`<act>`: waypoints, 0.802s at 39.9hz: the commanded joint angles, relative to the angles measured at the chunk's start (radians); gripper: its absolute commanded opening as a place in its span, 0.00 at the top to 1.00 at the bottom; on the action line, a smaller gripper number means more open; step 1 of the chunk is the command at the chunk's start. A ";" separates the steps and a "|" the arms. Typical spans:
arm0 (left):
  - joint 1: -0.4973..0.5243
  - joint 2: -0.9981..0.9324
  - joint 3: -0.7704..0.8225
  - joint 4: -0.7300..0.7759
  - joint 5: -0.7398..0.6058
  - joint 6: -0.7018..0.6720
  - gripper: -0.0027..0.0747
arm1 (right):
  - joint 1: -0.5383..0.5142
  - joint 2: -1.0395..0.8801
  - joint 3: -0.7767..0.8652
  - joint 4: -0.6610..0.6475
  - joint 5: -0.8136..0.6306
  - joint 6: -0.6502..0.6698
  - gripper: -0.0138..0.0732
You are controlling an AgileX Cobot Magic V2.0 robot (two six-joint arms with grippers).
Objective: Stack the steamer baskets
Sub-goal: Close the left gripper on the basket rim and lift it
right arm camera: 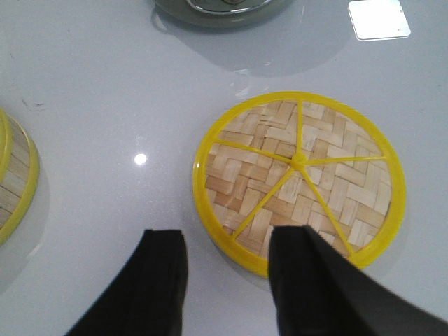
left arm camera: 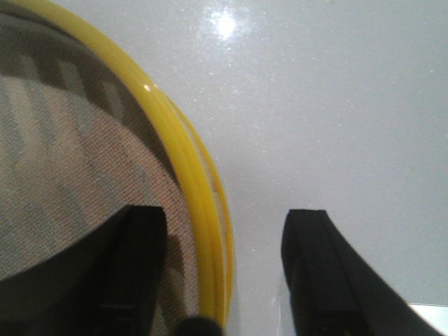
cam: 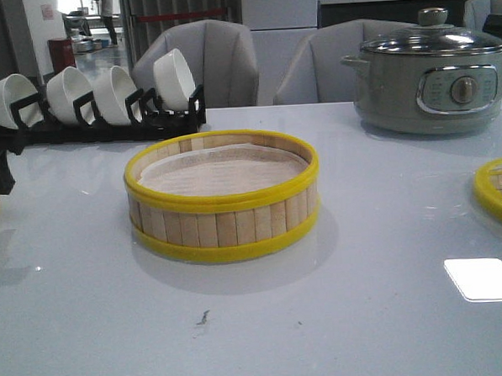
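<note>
Left gripper (left arm camera: 224, 280) hanging wide open, empty, straddling the yellow rim of the near steamer basket (left arm camera: 84, 161): one finger over the liner, the other outside over the table (left arm camera: 336, 105). Second basket (cam: 222, 198) sitting mid-table. Right gripper (right arm camera: 224, 280) also gaping, holding nothing, hovering beside the woven lid (right arm camera: 301, 175).

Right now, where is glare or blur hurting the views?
Front view: a bright window reflection on the glossy white table, otherwise sharp. Left wrist view: the yellow-hooped bamboo steamer basket is soft and dim. Right wrist view: small glare spot, flat woven bamboo lid crisp.
</note>
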 commanded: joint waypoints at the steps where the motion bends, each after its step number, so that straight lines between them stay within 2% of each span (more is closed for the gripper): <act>1: 0.006 -0.052 -0.029 -0.005 -0.043 -0.012 0.58 | 0.001 -0.007 -0.040 -0.008 -0.067 -0.004 0.39; 5: 0.006 -0.052 -0.029 -0.005 -0.043 -0.012 0.77 | 0.001 -0.007 -0.040 -0.008 -0.067 -0.004 0.39; 8: 0.006 -0.052 -0.029 -0.005 -0.045 -0.012 0.87 | 0.001 -0.007 -0.040 -0.008 -0.068 -0.004 0.39; 20: -0.003 -0.055 -0.044 -0.019 -0.013 -0.012 0.85 | 0.001 -0.007 -0.040 -0.008 -0.074 -0.004 0.39; 32: -0.142 -0.056 -0.184 -0.007 0.099 -0.012 0.85 | 0.001 -0.007 -0.040 -0.008 -0.074 -0.004 0.39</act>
